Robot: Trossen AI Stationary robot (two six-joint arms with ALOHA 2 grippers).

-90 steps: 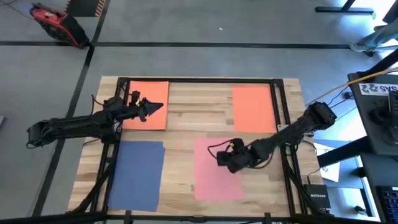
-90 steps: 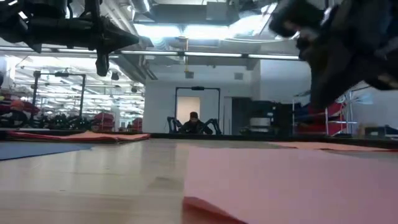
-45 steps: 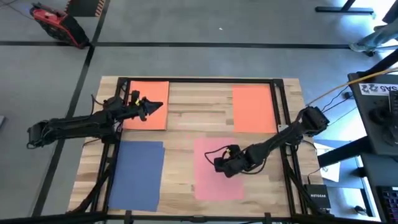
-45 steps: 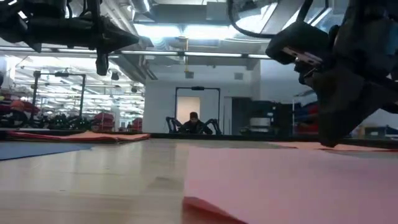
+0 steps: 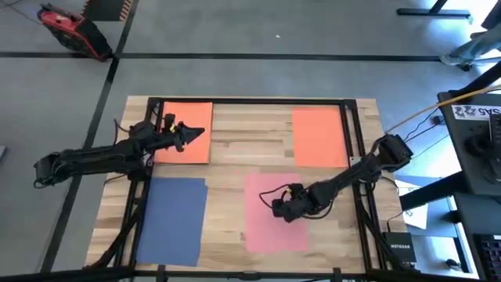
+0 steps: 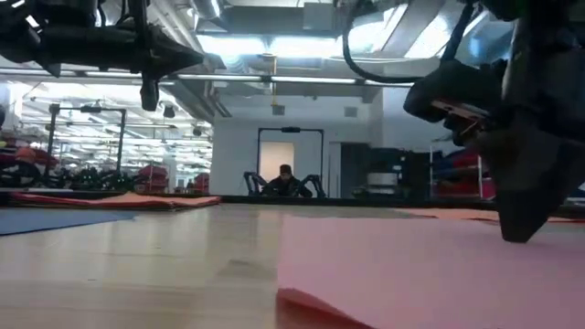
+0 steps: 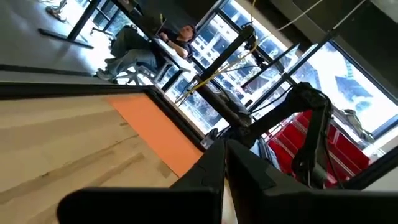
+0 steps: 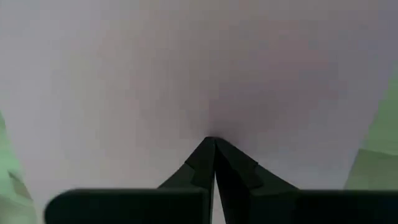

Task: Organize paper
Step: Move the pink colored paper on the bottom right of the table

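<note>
While four sheets lie flat and apart on the surface [image 5: 250, 153], risks run thus. Left claw [image 5: 200, 133], pressed together, hovers over orange sheet [image 5: 188, 149]: idle. Blue sheet [image 5: 172, 219]: untouched. Right claw [image 5: 275, 207], tips pressed together on pink sheet [image 5: 262, 227]: dragging may crumple or skew it. Far orange sheet [image 5: 318, 137]: untouched.

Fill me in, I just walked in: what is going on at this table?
Four sheets lie apart on the wooden table: two orange, one blue, one pink. The right gripper has its shut fingertips pressed onto the pink sheet. The left gripper, also shut and empty, hovers above the orange sheet at the far left corner. The other orange sheet lies untouched.
</note>
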